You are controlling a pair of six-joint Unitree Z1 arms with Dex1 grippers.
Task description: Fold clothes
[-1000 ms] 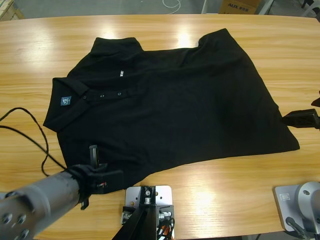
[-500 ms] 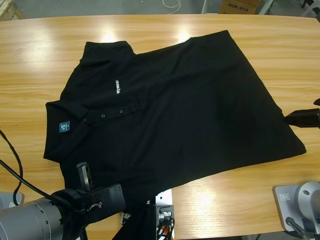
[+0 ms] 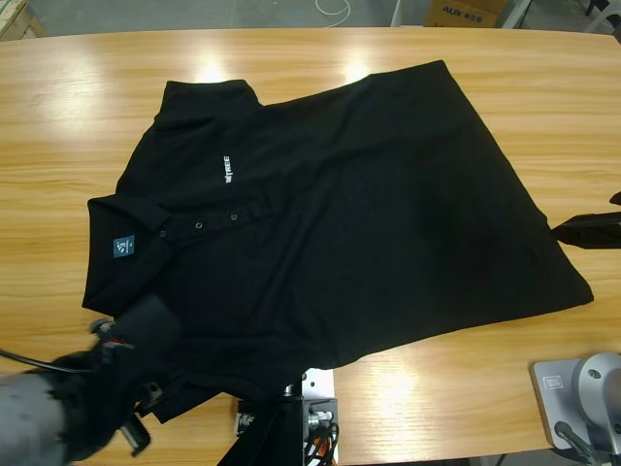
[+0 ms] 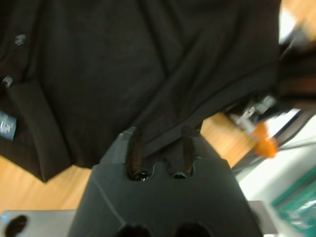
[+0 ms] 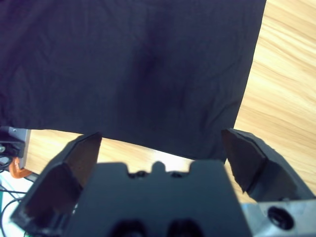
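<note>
The clothes (image 3: 340, 214) are one black polo shirt lying spread on the wooden table (image 3: 68, 126), collar to the left, with a teal neck label (image 3: 123, 247) and a small white chest mark (image 3: 230, 171). My left gripper (image 3: 136, 338) sits at the shirt's near left corner. In the left wrist view it (image 4: 159, 148) is shut on a pinched fold of the black fabric (image 4: 163, 79). My right gripper (image 3: 587, 230) stands open at the right edge of the table, just off the shirt's hem. The hem (image 5: 148, 84) lies ahead of its spread jaws (image 5: 163, 148).
A thin black cable (image 3: 19, 361) runs over the table's near left edge beside the left arm. Beyond the far edge are a cardboard box (image 3: 464, 12) and a white cord (image 3: 335, 8). Bare wood shows on all sides of the shirt.
The shirt has slid toward the near left and its far sleeve has spread flatter. The left gripper has moved in over the near left corner and closed on fabric. The right gripper has barely moved.
</note>
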